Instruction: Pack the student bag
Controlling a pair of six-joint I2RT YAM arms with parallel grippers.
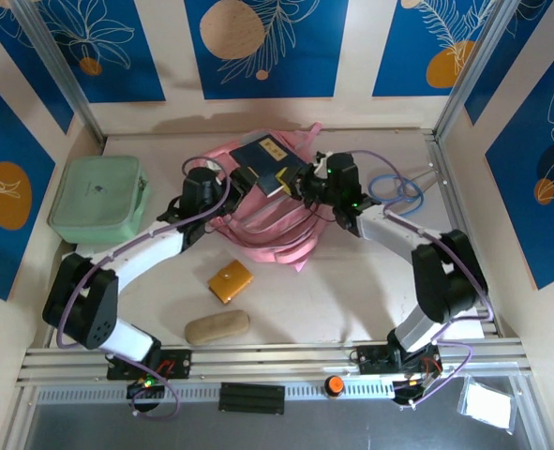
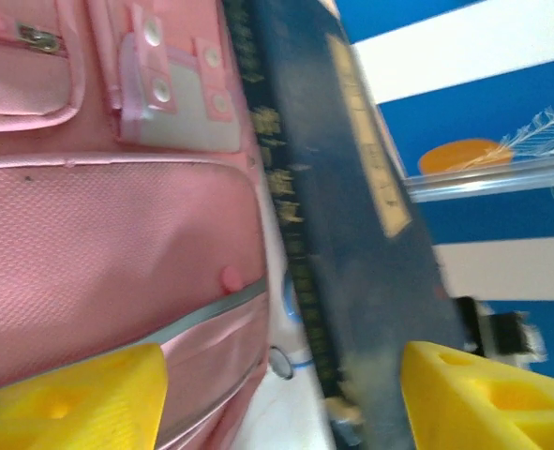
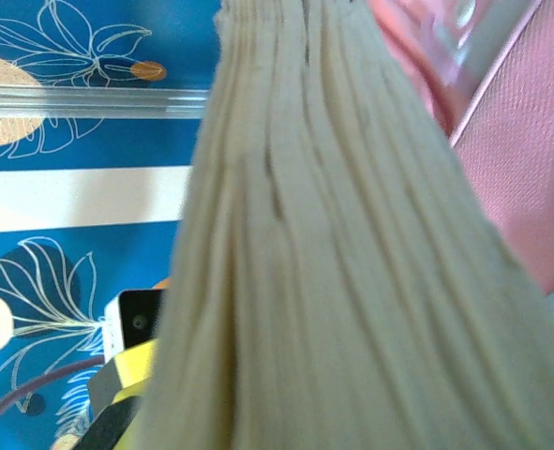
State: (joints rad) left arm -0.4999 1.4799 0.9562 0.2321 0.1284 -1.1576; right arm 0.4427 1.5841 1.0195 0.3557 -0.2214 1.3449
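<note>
Student bag (image 1: 258, 232), the big pink backpack, lies flat at the middle back of the table (image 1: 351, 291) with its straps trailing toward the arms. At the far left a mint green case (image 1: 98, 197) sits well apart from it. Nearer the arms, left of centre, a tan oblong pouch (image 1: 217, 326) and an orange packet (image 1: 230, 279) wait on the table, neither packed yet.

The left gripper (image 1: 222, 186) is at the bag's left side. In its wrist view the yellow fingers (image 2: 70, 398) stand wide, with the bag's edge and a dark blue book (image 2: 351, 234) in the gap between them, gripping neither.

The book (image 1: 269, 161) is held tilted above the bag, just beside the opening. The right gripper (image 1: 314, 183) is at its right edge, and the wrist camera looks straight along the cream page edges (image 3: 333, 262). Its fingers are closed on the book, and it carries it.

The step in hand looks like passing the book from the left gripper to the right. Next, the left fingers need to catch and spread the bag's mouth while the right arm slides the book in edge first.
</note>
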